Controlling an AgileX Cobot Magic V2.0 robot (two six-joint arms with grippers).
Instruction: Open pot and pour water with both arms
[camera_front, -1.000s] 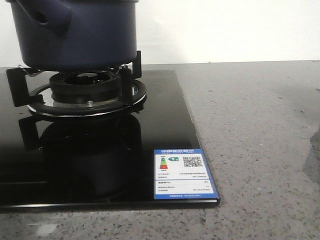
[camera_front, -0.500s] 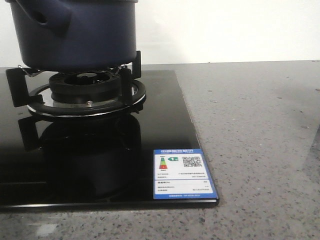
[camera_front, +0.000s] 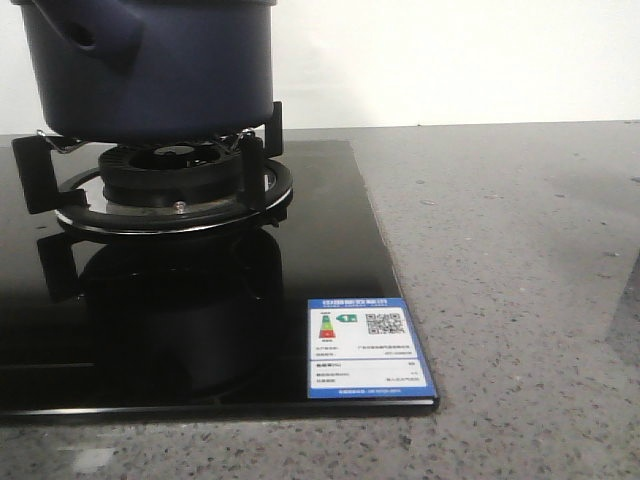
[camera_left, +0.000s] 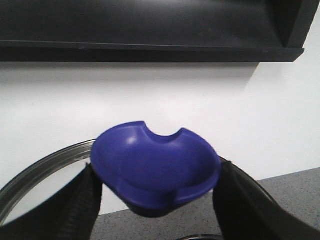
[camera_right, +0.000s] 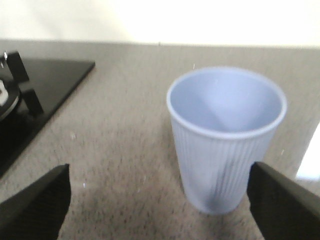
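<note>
The speckled grey desk (camera_front: 520, 260) fills the right and lower part of the front view. A glossy black hob (camera_front: 200, 330) lies on it across the left half of the frame. At the hob's lower right corner sits a blue-edged energy label (camera_front: 368, 348) with a QR code.

The pot (camera_front: 150, 65), dark navy and straight-sided, stands at the upper left of the front view on the black burner grate (camera_front: 170, 180). Its stubby handle with a hole points toward the camera, and its top is cut off by the frame.

In the right wrist view, a light blue ribbed cup (camera_right: 225, 140) stands upright on the desk, right of centre and empty. The right gripper (camera_right: 160, 210) is spread wide, its two dark fingers at the lower corners of the frame, apart from the cup.

In the left wrist view, the left gripper (camera_left: 157, 200) is clenched on a blue knob (camera_left: 156, 167) in the lower middle. A metal-rimmed lid (camera_left: 45, 172) curves behind it, with a white wall and a dark shelf (camera_left: 150, 30) across the top.
</note>
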